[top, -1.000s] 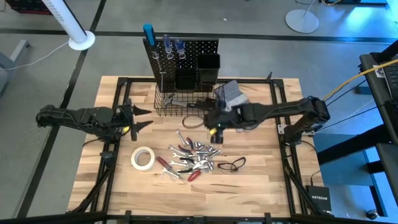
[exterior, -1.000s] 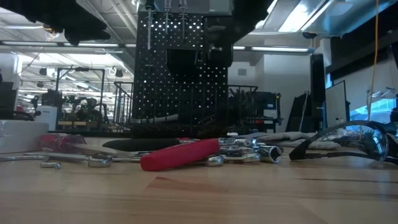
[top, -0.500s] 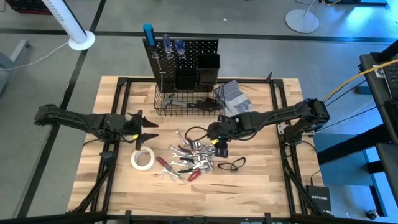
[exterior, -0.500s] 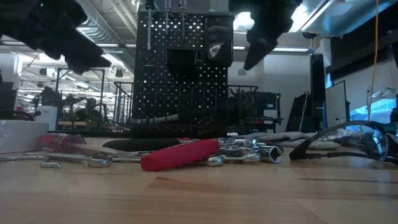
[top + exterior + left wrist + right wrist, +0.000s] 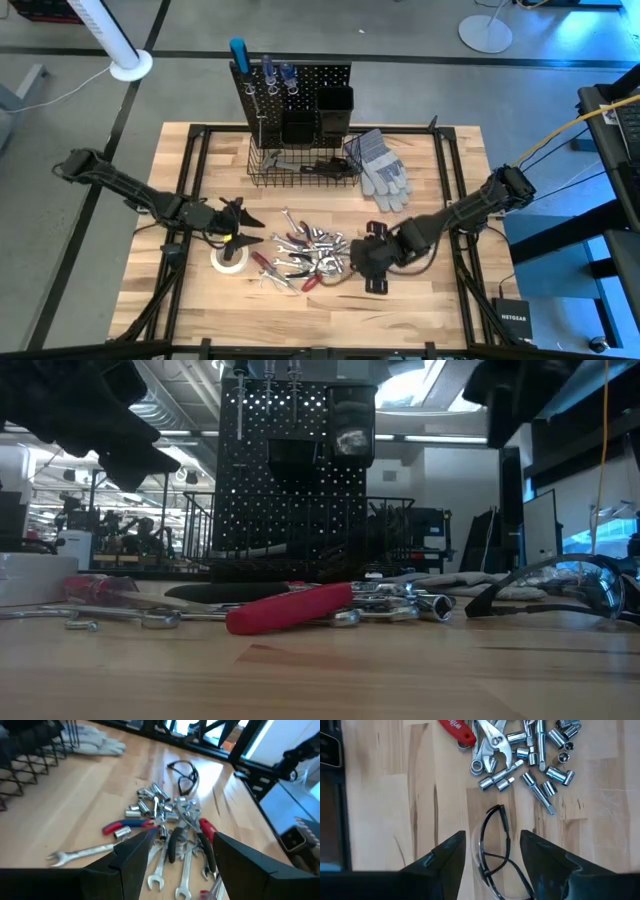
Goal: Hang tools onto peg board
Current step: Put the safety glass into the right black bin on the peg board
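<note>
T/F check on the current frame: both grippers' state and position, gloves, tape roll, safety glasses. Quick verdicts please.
1. The right gripper hangs over the safety glasses with its fingers open. True.
2. The left gripper is shut on a wrench. False: its fingers are open and empty, above the white tape roll, facing the pile of tools.
3. The grey gloves lie inside the wire basket. False: they lie on the table beside it.
4. Screwdrivers already hang at the top of the peg board. True.
5. The tape roll sits on a peg. False: it lies flat on the table.
</note>
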You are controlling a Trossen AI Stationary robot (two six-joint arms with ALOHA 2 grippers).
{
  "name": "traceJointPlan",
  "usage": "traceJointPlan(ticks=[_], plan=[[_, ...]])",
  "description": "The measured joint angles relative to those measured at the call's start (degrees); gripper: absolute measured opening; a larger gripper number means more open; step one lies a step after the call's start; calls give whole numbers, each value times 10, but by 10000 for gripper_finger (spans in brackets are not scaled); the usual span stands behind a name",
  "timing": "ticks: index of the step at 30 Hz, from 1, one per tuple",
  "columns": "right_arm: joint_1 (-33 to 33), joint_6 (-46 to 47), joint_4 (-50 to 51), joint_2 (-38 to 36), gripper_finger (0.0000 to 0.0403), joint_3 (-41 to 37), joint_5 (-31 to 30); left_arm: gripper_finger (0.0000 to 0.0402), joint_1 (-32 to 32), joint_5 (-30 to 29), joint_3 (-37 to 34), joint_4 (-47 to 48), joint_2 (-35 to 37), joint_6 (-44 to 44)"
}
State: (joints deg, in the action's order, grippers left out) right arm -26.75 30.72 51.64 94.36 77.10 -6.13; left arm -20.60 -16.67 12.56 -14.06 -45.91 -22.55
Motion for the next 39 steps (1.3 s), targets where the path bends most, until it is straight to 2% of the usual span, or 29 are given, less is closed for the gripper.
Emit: traceJointPlan(ticks=[3,9,16,21,33,39], plan=[[-20,15,-2,12,192,0,-17,210,-12,-2,0,-29,-44,-3],[-29,43,16,42,192,0,-11,210,-26,-2,0,-38,-102,-11],[-29,74,65,60,192,0,2,210,-27,-2,0,-34,-127,-14],[-29,83,62,60,192,0,3,210,-28,-2,0,-31,-131,-16],[-20,106,-157,60,192,-127,20,210,-41,10,0,-30,-131,-23],[-16,129,-211,60,190,-171,30,210,-42,10,0,-30,-131,-26]])
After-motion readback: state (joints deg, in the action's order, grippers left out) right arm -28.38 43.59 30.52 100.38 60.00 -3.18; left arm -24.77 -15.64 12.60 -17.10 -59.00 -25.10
